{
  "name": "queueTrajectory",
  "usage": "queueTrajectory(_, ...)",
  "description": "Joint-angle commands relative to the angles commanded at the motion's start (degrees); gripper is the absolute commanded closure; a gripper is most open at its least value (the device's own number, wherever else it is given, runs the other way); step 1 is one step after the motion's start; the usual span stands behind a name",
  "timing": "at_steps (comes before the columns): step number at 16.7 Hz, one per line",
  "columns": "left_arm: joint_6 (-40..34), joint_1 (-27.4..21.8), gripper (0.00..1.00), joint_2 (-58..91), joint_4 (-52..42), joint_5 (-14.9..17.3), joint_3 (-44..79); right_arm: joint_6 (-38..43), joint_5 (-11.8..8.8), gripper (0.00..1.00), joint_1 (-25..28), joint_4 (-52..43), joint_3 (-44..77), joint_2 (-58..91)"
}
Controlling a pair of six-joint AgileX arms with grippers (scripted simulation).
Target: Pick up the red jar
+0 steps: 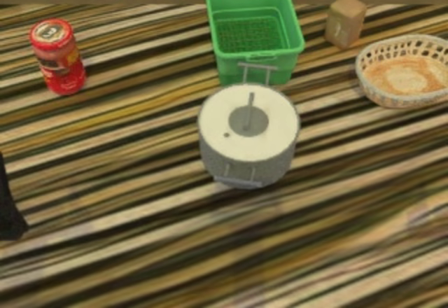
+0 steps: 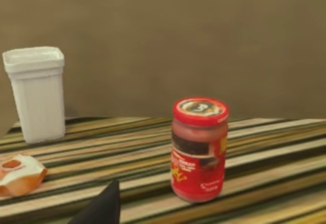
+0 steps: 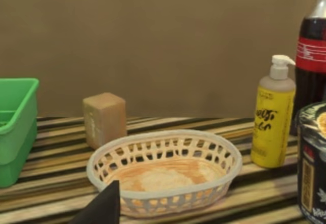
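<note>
The red jar (image 1: 57,56) stands upright at the table's far left, with a red lid and a red, white and dark label. In the left wrist view the red jar (image 2: 198,150) is a short way ahead of my left gripper, untouched. Only one dark fingertip (image 2: 104,208) of that gripper shows, with nothing beside it, so the gripper is open. My left arm (image 1: 8,210) is a dark shape at the table's left edge, nearer the front than the jar. My right gripper is out of the top view; one fingertip (image 3: 104,208) shows in its wrist view, open and empty.
A green basket (image 1: 253,31) stands at the back centre, with a white-lidded grey cooking pot in front of it. A tan box (image 1: 344,19) and a wicker basket (image 1: 406,70) are at the back right. A white container (image 2: 36,94) stands behind the jar.
</note>
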Motion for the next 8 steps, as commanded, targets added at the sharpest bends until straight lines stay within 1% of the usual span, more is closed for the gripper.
queueTrajectory(4, 0.27, 0.00, 0.00, 0.96, -0.59, 0.19, 1.22, 0.00, 0.00, 0.00, 0.00, 0.00, 0.00, 0.00)
queueTrajectory(8, 2.14, -0.19, 0.00, 7.93, -4.83, 1.56, 9.22, 0.00, 0.00, 0.00, 0.00, 0.00, 0.00, 0.00)
